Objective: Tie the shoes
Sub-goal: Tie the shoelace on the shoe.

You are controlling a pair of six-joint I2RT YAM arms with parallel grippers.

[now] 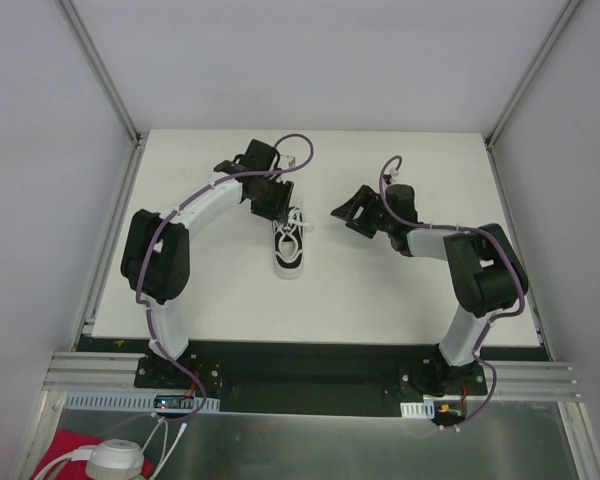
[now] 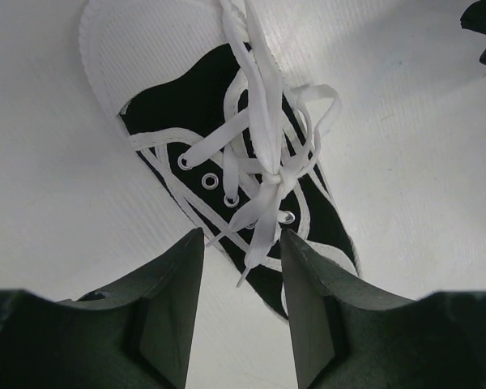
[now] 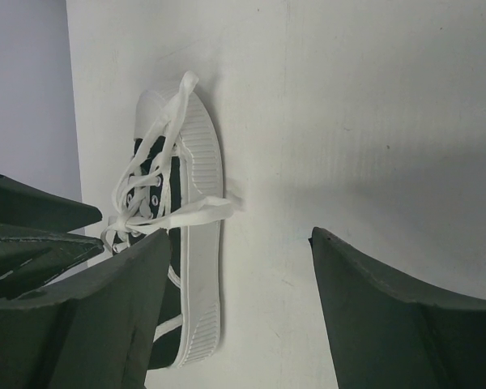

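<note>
2 left fingers (spread apart) flank a lace end of the sneaker.

Even, diffuse light fills the top view, leaving the white table bright and almost washed out, with only faint, soft-edged shadows beneath the arms. In the left wrist view the sneaker and its laces are sharp and well lit, while the left gripper, close to the lens, is dark and slightly soft. The right wrist view is dimmer, with a broad grey shadow across the table beside the sneaker, and the right gripper shows as near-black shapes with little detail.
</note>
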